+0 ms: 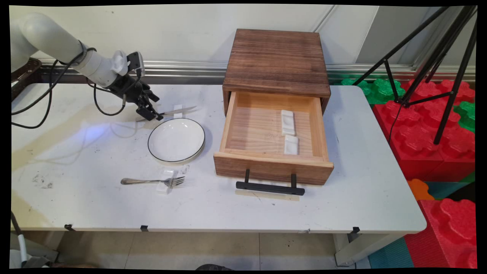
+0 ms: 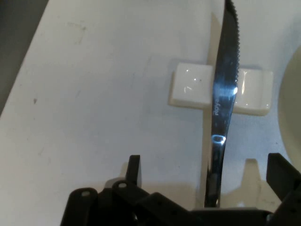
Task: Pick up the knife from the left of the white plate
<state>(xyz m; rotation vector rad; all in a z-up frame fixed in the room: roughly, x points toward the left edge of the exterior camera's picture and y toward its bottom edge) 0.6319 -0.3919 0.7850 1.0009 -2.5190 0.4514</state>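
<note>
On the far side of the white table (image 1: pixel 266 213), just beyond the plate (image 1: pixel 176 140), a table knife (image 1: pixel 179 111) lies with its serrated blade propped across a small white ceramic knife rest (image 1: pixel 178 107). Its handle slopes down toward the arm. In the hand view the knife (image 2: pixel 225 94) runs up the middle of the picture, crossing the rest (image 2: pixel 190 92) nearly at right angles, with the plate's pale rim (image 2: pixel 291 103) just off to one side.

The gripper (image 1: pixel 154 114) hangs low over the handle end. Seen from the hand, the gripper (image 2: pixel 207 176) is spread wide, one of its fingers (image 2: pixel 134 167) well clear of the handle on one side and the other at the far side, so the handle lies between them, nearer the second. Nothing is held; whether the tips touch the table I cannot tell.

As a judgement, the handle is thin, smooth and close to the tabletop, so a grip here would want to be centred and square across it. An off-centre squeeze would likely pivot the blade on the rest or nudge it toward the plate.

Nearer the camera, a fork (image 1: pixel 152 181) lies with its tines on a second rest (image 1: pixel 167 182). To the right, a wooden box (image 1: pixel 276 61) has its drawer (image 1: pixel 272 169) pulled out, with two more white rests (image 1: pixel 288 122) inside.
</note>
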